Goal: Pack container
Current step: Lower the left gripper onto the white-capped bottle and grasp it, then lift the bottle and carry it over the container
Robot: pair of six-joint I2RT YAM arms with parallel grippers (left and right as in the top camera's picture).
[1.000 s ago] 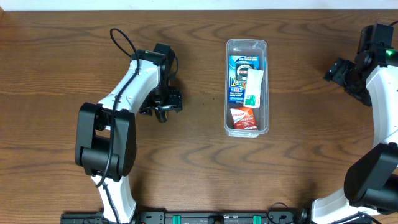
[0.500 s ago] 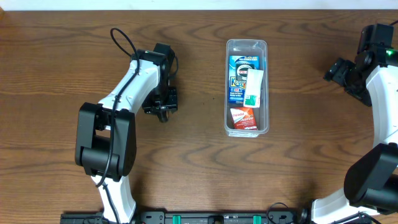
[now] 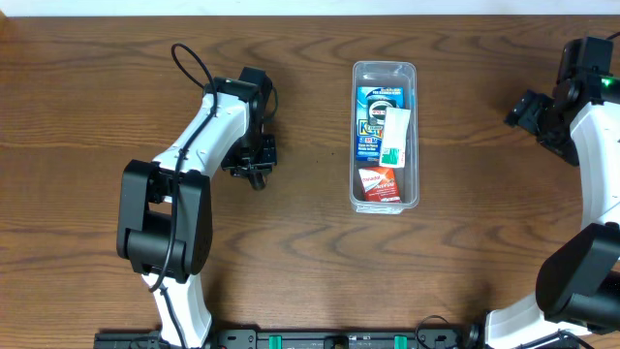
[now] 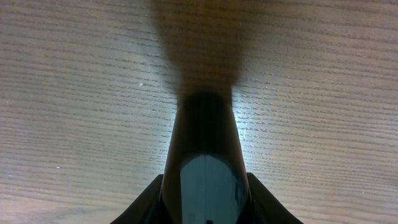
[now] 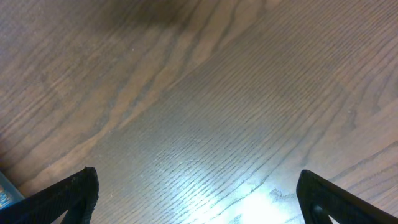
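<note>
Container sits mid-desk, holding a blue packet, a white-green box and a red packet. Left end effector is closing on a dark object, right end effector spread wide.

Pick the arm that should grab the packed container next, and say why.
Right, probably. The right fingers stand wide open, ready to close on the container; the left fingers are closing on a dark object. Both arms sit similarly far from it.

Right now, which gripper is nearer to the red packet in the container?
Left. The left gripper is left of the red packet; the right gripper is farther, on its right.
</note>
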